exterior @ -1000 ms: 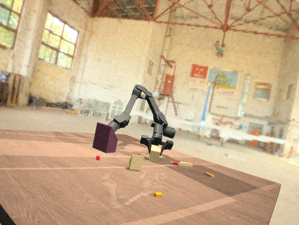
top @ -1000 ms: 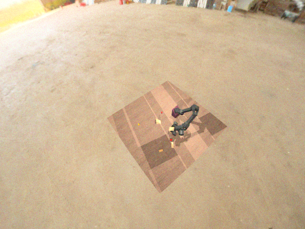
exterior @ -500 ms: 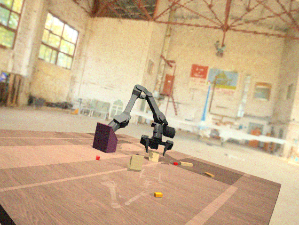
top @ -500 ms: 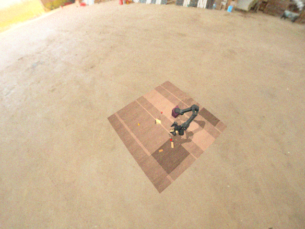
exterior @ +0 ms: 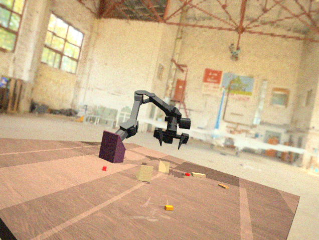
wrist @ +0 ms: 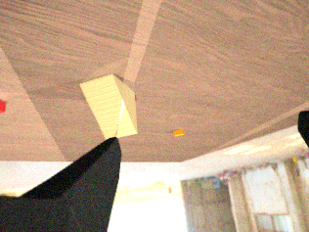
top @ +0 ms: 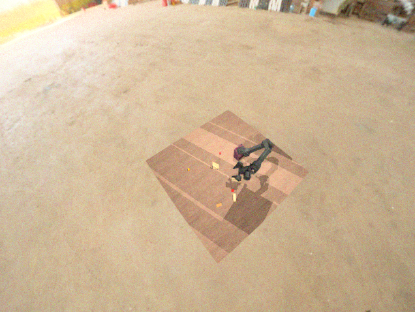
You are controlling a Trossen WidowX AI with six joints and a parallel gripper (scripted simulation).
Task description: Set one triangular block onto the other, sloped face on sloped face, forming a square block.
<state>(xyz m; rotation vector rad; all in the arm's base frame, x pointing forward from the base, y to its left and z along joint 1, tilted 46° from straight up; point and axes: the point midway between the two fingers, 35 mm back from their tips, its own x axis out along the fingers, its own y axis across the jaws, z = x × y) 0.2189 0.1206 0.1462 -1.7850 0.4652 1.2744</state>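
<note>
Inside a tall, cream-walled hall: rust-red roof trusses (exterior: 241, 17), large paned windows (exterior: 62, 42). On the far wall, a red-and-white poster (exterior: 212, 77) with pale lettering, too blurred to read; beside it a blue-and-yellow poster (exterior: 238, 84), any text likewise illegible. Floor sandy and scuffed. No brand can be made out on the arm.

Surface: brown wood-grain table (top: 198, 187) (exterior: 195, 219) (wrist: 220, 58), crossed by lighter and darker bands; arm shadows on it.

Dark grey jointed arm (top: 262, 159) (exterior: 134, 109) rises from an angular purple pedestal (top: 236, 153) (exterior: 110, 148). Black two-fingered gripper (top: 236, 171) (exterior: 169, 147) (wrist: 206, 133) hangs above the table, fingers spread wide, nothing between them.

Two pale yellow triangular wooden blocks, set apart on the table, not joined into a square: the first block (top: 215, 165) (exterior: 144, 173) (wrist: 105, 104) nearer the exterior camera, the second block (exterior: 163, 166) partly hidden by the gripper from overhead.

Smaller: long pale yellow bar (top: 234, 197) (exterior: 198, 174); near its end, a small red piece (top: 232, 190) (exterior: 187, 174). Flat orange strip (top: 218, 205) (exterior: 223, 186). Stubby amber piece (top: 188, 169) (exterior: 168, 207) (wrist: 179, 132). Little red cube (top: 220, 153) (exterior: 104, 168) (wrist: 2, 106) near the pedestal.
</note>
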